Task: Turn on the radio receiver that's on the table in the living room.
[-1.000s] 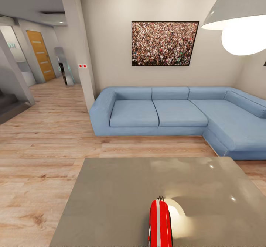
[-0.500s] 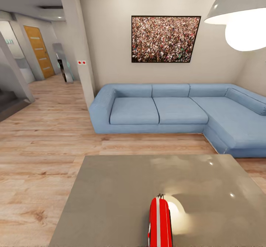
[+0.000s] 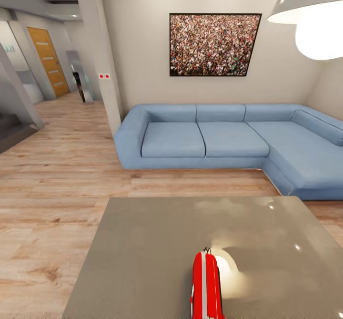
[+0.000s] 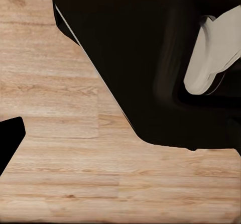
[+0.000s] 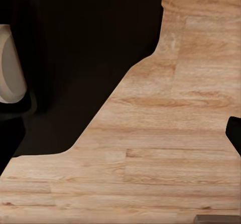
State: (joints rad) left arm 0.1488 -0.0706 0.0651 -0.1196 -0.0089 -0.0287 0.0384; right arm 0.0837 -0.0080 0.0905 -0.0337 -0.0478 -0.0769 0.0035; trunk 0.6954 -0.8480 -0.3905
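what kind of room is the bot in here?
Looks like a living room: a blue sectional sofa, a low grey coffee table with a red radio on it, and a framed crowd picture on the wall.

Red radio receiver (image 3: pixel 206 285) with white stripes, grey-brown table (image 3: pixel 143 247), blue sofa (image 3: pixel 228 140).

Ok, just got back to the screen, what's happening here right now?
Nothing is being handled yet. The robot is facing the table in the living room, and the red radio receiver stands on the table's near edge, right below the head camera, untouched. The blue sofa and the crowd picture are beyond it. Both wrist views look down at the wood floor beside the robot's dark body, so the arms look lowered.
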